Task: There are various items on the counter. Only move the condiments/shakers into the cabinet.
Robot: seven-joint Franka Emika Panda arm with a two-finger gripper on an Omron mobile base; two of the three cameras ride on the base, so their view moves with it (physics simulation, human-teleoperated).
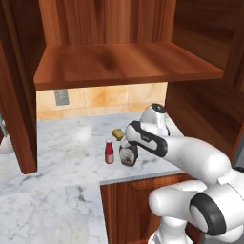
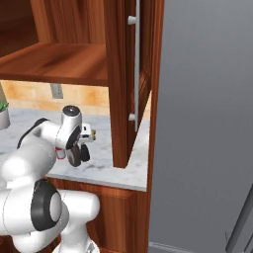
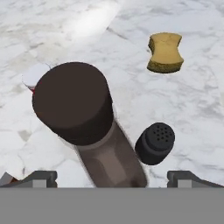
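Observation:
In the hand view the dark brown bottle (image 3: pixel 74 103) stands right below the hand, its round cap close to the camera. My gripper (image 3: pixel 114 178) is open, with one fingertip on each side of the bottle's body and neither touching it. To the bottle's right stands the small black shaker (image 3: pixel 155 142). The red bottle's white cap (image 3: pixel 35 75) peeks out behind the brown cap. Farther off on the counter (image 3: pixel 87 26) lies the yellow-brown spongy lump (image 3: pixel 165 53). From the left base, the brown bottle (image 1: pixel 128 155) and red bottle (image 1: pixel 109 152) stand near the counter's (image 1: pixel 62 157) front edge, below the cabinet shelf (image 1: pixel 124 64).
An open cabinet door (image 2: pixel 123 74) with a long handle stands to the right of the hand. The cabinet's other open door hangs above the counter on the left. A wall outlet (image 1: pixel 61 96) sits on the tiled wall. A grey pot (image 2: pixel 4 117) stands far left.

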